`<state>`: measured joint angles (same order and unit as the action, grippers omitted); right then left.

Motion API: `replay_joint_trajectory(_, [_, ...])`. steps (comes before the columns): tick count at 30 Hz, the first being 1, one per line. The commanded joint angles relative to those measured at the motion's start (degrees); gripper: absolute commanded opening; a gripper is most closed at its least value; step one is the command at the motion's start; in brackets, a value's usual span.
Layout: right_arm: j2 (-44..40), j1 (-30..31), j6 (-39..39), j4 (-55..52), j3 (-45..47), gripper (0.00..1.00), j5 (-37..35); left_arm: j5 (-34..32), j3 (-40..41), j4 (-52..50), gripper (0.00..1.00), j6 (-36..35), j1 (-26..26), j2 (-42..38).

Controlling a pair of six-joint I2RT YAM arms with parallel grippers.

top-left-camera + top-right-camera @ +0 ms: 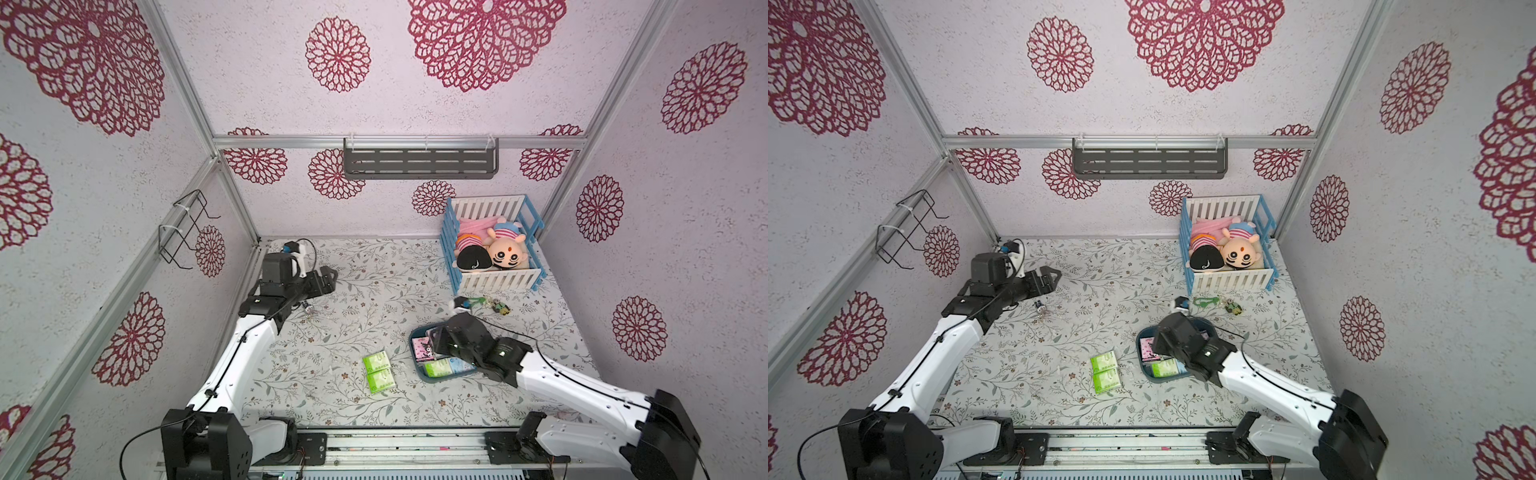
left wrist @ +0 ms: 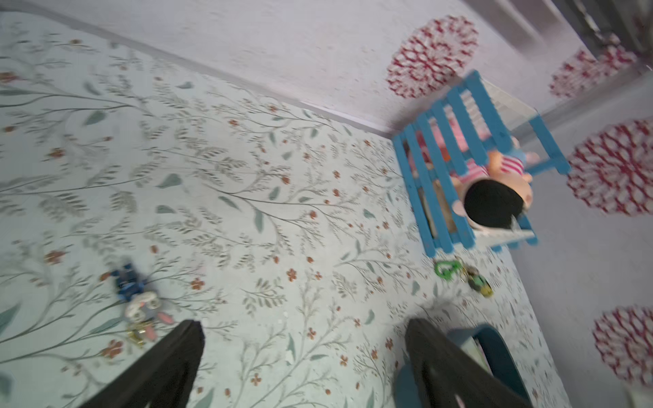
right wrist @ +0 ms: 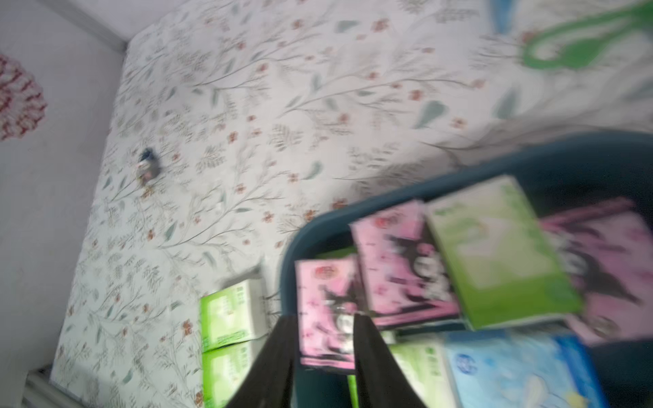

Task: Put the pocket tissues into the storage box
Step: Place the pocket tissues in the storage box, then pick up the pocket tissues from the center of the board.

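Observation:
The storage box (image 1: 412,347) (image 1: 1139,347) (image 3: 318,226) is a dark teal tray right of the table's middle. Pink (image 3: 399,261), lime green (image 3: 494,247) and light blue (image 3: 512,367) pocket tissues lie in it. Two green packs (image 1: 376,361) (image 1: 382,381) lie side by side on the table just left of the box. My right gripper (image 3: 325,321) hangs over the box's left end, its jaws partly apart; a pink pack (image 3: 328,300) shows in the gap, lying in the box. My left gripper (image 1: 328,276) (image 2: 304,328) hovers wide open and empty at the far left.
A blue-and-white crib (image 1: 494,284) with plush dolls stands at the back right. Keychains (image 1: 484,302) lie between the crib and the box, and another small one (image 1: 307,309) lies under the left arm. A grey shelf (image 1: 419,164) hangs on the back wall.

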<state>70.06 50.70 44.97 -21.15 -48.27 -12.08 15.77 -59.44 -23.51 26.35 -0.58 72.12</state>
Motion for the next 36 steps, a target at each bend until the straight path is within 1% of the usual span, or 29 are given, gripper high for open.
replay_joint_trajectory(1, [9.46, 6.26, -10.16, 3.10, -6.85, 0.40, 1.55, 1.88, -1.63, -6.87, 0.97, -0.58, -5.64, 0.26])
replay_joint_trajectory(4, [18.42, 9.60, -11.60, 5.50, -11.04, 0.50, 4.88, -0.31, -3.00, -11.15, 0.97, -4.25, -6.17, -0.40])
replay_joint_trajectory(8, [26.85, 10.91, -10.60, 5.13, -15.16, 0.55, 7.37, 0.25, -0.18, -9.98, 0.97, -2.81, -7.39, -2.74])
replay_joint_trajectory(11, [31.31, 10.98, -8.36, 1.52, -18.21, 0.56, 7.86, 2.06, 2.01, -8.64, 0.97, -1.61, -7.42, -4.43])
replay_joint_trajectory(12, [32.55, 11.07, -8.17, 0.24, -19.24, 0.59, 7.94, 2.40, 2.58, -8.33, 0.97, -1.35, -7.41, -4.90])
replay_joint_trajectory(16, [34.04, 11.16, -7.45, -2.68, -20.97, 0.70, 5.76, 3.12, 3.69, -7.81, 0.97, -0.31, -7.42, -6.02])
replay_joint_trajectory(24, [33.51, 11.22, -7.75, -6.90, -23.33, 0.82, 0.71, 2.90, 2.05, -9.32, 0.97, -0.41, -7.33, -6.94])
replay_joint_trajectory(27, [34.36, 11.27, -8.04, -7.59, -23.52, 0.83, 1.36, 3.10, 2.56, -9.24, 0.97, -0.34, -7.33, -7.30])
replay_joint_trajectory(30, [35.94, 11.34, -7.58, -6.57, -23.40, 0.83, 4.59, 3.10, 3.19, -8.85, 0.97, -0.15, -7.31, -7.60])
replay_joint_trajectory(33, [37.00, 11.51, -6.98, -3.85, -22.85, 0.80, 7.87, 2.47, 3.11, -9.53, 0.97, -0.32, -7.32, -7.81])
replay_joint_trajectory(36, [38.08, 11.71, -7.43, -4.72, -24.37, 0.73, 7.65, 2.41, 3.19, -9.63, 0.97, -0.44, -7.27, -8.35])
